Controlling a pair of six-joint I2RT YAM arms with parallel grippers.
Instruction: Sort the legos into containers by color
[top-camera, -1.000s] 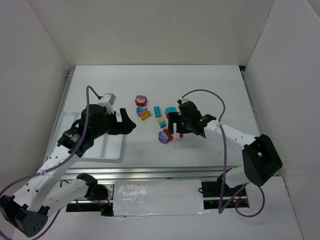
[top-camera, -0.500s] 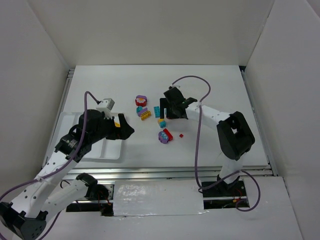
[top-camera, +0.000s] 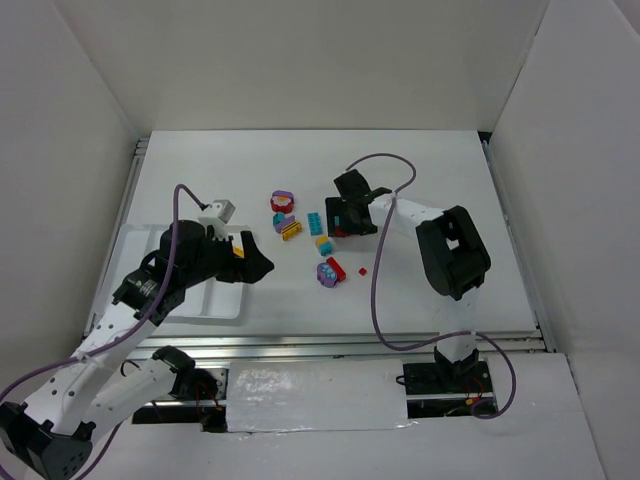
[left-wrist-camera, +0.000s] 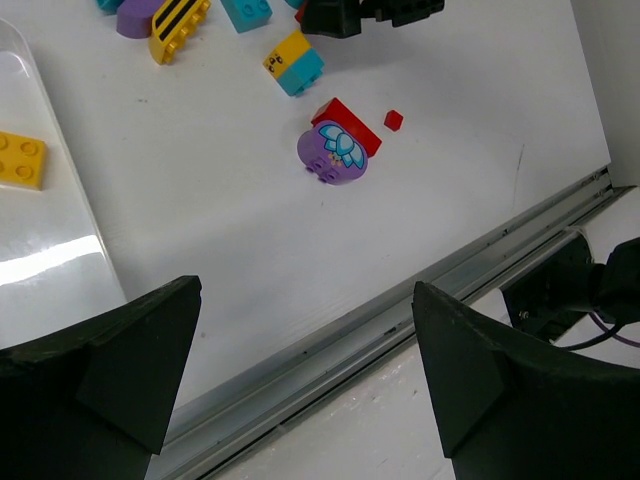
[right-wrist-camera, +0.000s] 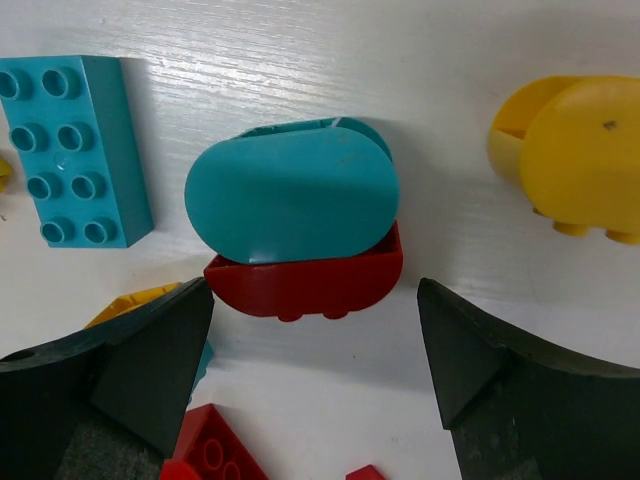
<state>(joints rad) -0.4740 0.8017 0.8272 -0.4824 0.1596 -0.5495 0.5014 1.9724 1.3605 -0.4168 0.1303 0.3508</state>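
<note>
My right gripper is open. It hovers just over a teal rounded brick that sits on a red rounded brick, with a finger on each side; in the top view it is in mid-table. A teal studded brick lies to the left and a yellow rounded brick to the right. My left gripper is open and empty above the table's near part, beside the white tray. A yellow brick lies in the tray.
A purple rounded brick, a red brick and a tiny red piece lie near mid-table. A yellow-teal brick, a striped yellow brick and a red-purple piece lie farther back. The metal rail marks the near edge.
My right gripper has moved away from the near red pieces to the far side, over the teal rounded brick. My left gripper has drifted slightly toward the near edge, still open.
</note>
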